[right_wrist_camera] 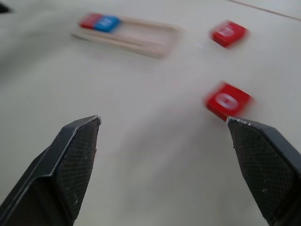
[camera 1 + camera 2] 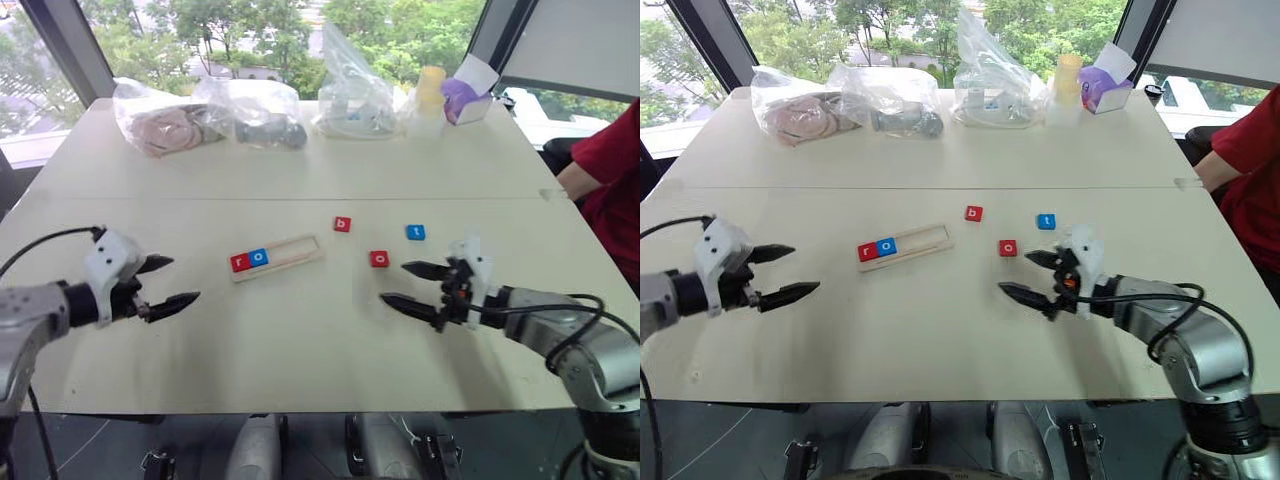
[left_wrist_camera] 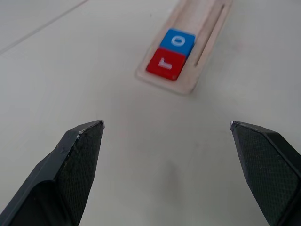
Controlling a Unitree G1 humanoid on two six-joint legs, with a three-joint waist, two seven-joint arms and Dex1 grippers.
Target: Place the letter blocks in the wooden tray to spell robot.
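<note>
The wooden tray (image 2: 292, 254) holds red "r" (image 2: 240, 263) and blue "o" (image 2: 259, 257); "b" (image 2: 342, 224), "o" (image 2: 379, 259), "t" (image 2: 415, 232) lie loose beside.

Open right claw (image 1: 162, 127), two red blocks (image 1: 227, 100), wooden tray (image 1: 141, 40)

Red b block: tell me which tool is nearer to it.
Right. The right tool hovers open just short of the red o block, on the red b block's own side of the wooden tray. The left tool, also open, hangs to the left of the tray.
</note>
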